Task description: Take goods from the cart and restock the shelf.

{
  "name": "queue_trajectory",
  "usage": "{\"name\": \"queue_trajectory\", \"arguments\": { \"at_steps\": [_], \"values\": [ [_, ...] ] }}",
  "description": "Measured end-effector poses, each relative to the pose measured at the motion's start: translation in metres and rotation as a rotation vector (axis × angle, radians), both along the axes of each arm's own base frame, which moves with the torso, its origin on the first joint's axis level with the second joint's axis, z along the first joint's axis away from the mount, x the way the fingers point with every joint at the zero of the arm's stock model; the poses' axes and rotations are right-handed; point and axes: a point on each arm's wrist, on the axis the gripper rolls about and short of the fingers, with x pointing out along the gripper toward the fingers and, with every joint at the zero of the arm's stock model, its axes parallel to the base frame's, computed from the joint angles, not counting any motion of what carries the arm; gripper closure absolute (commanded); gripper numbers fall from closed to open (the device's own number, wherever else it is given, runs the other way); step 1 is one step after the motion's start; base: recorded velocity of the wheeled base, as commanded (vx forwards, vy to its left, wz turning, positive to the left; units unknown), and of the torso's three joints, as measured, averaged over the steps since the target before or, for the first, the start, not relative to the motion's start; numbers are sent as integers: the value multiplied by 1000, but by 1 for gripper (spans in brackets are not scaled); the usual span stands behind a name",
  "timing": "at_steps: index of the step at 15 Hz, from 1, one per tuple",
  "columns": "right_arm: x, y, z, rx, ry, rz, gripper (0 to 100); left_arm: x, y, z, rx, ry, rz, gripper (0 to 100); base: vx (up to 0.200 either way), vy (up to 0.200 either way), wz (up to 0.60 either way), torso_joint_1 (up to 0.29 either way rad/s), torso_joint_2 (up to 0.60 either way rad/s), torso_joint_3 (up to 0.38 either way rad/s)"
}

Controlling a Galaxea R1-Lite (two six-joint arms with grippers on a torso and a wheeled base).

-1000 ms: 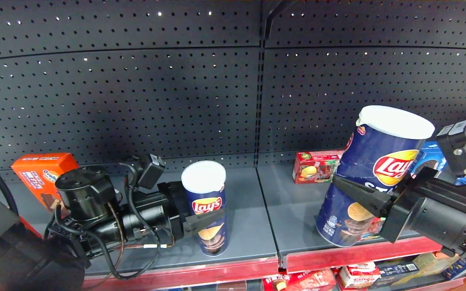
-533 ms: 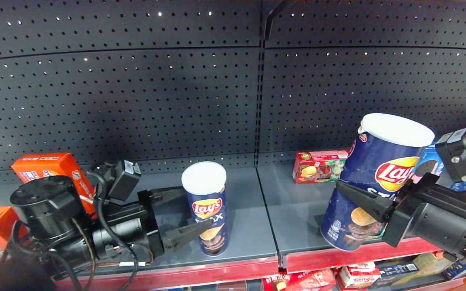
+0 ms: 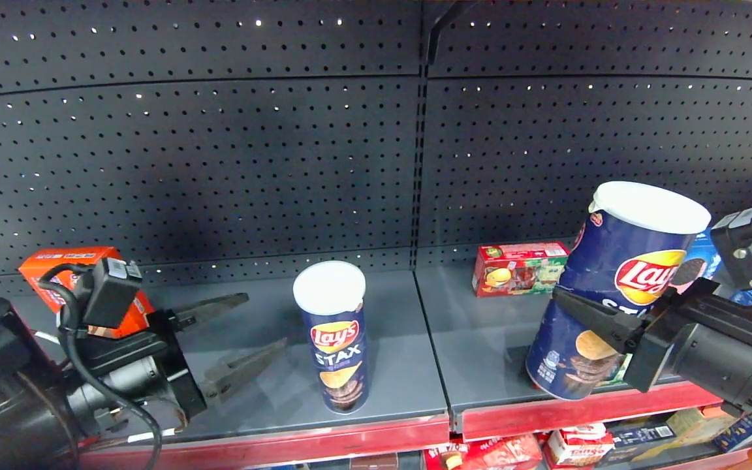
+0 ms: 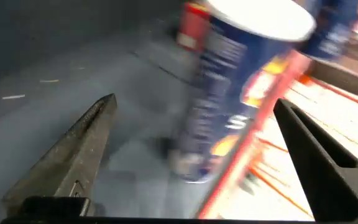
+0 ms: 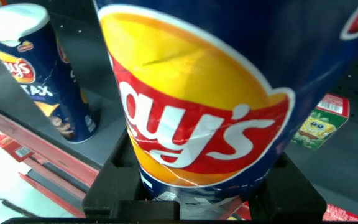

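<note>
The shelf (image 3: 480,339) (grey deck, red front lip) carries the stock. Right of the standing can (image 3: 333,339), a second can (image 3: 637,261) hangs tilted, base low near the lip. The right pincer (image 3: 601,320) is clenched round its middle, evidently for set-down. Left of the standing can, the left pincer (image 3: 265,320) is spread, released, apart from it.

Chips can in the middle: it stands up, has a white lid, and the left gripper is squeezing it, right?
Not quite. The chips can stands up with a white lid, but the left gripper is open beside it, not touching, as the head view shows.
</note>
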Motion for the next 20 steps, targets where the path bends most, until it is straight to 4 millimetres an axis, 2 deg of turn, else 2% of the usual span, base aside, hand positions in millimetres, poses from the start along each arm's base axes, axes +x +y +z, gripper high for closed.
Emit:
{"name": "queue_trajectory", "arguments": {
  "at_steps": [3,6,9,13,17,20],
  "values": [
    [2,0,3,6,-8,-11,100,-16,5,11,-28,-11,141,0,0,0,0,0,0,0],
    [5,1,8,11,-17,-14,100,-41,5,15,-10,45,281,0,0,0,0,0,0,0],
    [11,6,14,20,-33,-14,100,-72,7,19,40,87,400,0,0,0,0,0,0,0],
    [17,19,18,17,-34,0,100,-119,21,23,79,81,549,0,0,0,0,0,0,0],
    [31,37,19,21,-31,11,100,-170,40,11,87,106,579,0,0,0,0,0,0,0],
    [46,48,19,22,-28,9,100,-200,50,3,44,105,624,0,0,0,0,0,0,0]
  ]
}}
